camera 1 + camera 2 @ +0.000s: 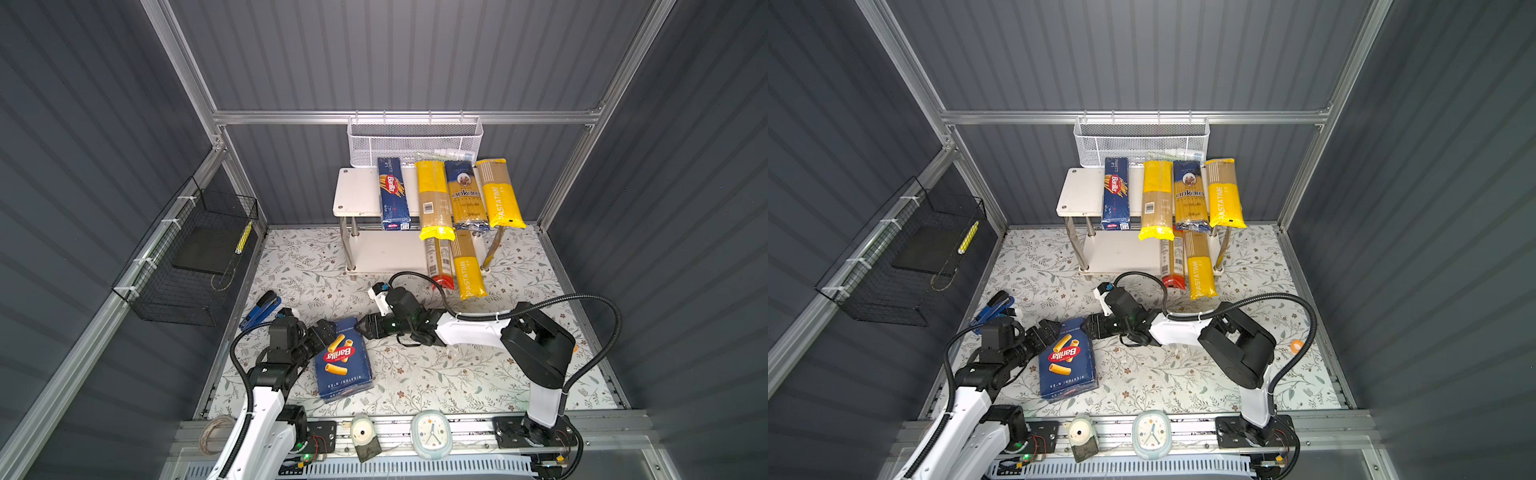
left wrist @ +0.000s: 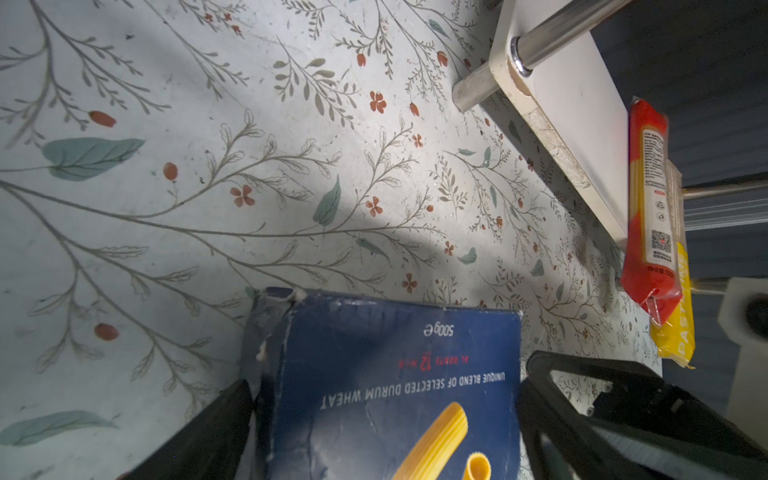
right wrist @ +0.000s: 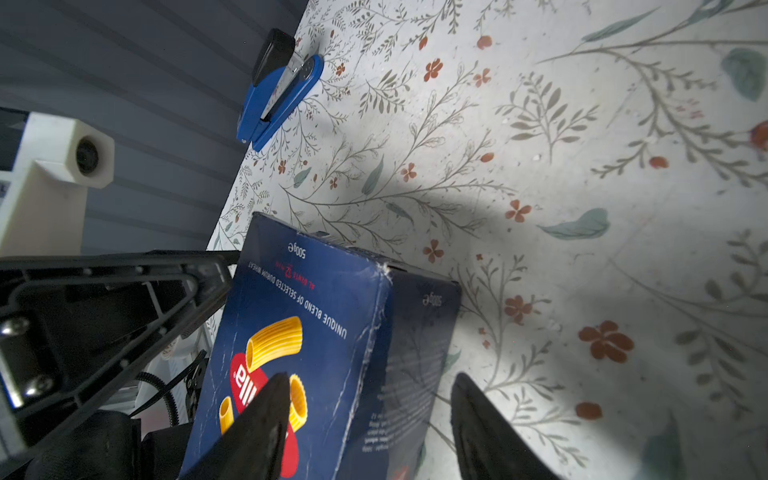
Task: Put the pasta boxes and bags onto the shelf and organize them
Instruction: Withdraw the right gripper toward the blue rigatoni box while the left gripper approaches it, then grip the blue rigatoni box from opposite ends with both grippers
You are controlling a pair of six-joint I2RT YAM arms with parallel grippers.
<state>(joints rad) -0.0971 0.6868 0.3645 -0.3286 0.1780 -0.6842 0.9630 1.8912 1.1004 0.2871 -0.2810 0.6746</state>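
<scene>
Rigatoni box point(image 1: 343, 361) is last item off shelf point(image 1: 357, 187): on tabletop toward front edge, left of middle. My left gripper point(image 1: 329, 329) is open around its far end, fingers point(image 2: 582, 395) on either side, no grip. Right gripper point(image 1: 362, 326) has jaws apart astride far right corner, no grip.

Top tier: spaghetti box point(image 1: 392, 193), plain yellow bag point(image 1: 433, 199), ankara bag point(image 1: 466, 195), PASTATIME bag point(image 1: 500, 195).

Lower tier, right end: red bag point(image 1: 440, 266), second PASTATIME bag point(image 1: 470, 274), both overhanging front edge.

I judge six of seven placed.

Mesh basket point(image 1: 415, 141): contents unclear. Wire basket point(image 1: 187, 257): yellow stick point(image 1: 244, 237).

A blue stapler point(image 1: 262, 309) lies at nine o'clock on the flowery mat point(image 1: 478, 374). A white basket point(image 1: 415, 141) hangs at twelve. A clock point(image 1: 431, 433) sits at six.
</scene>
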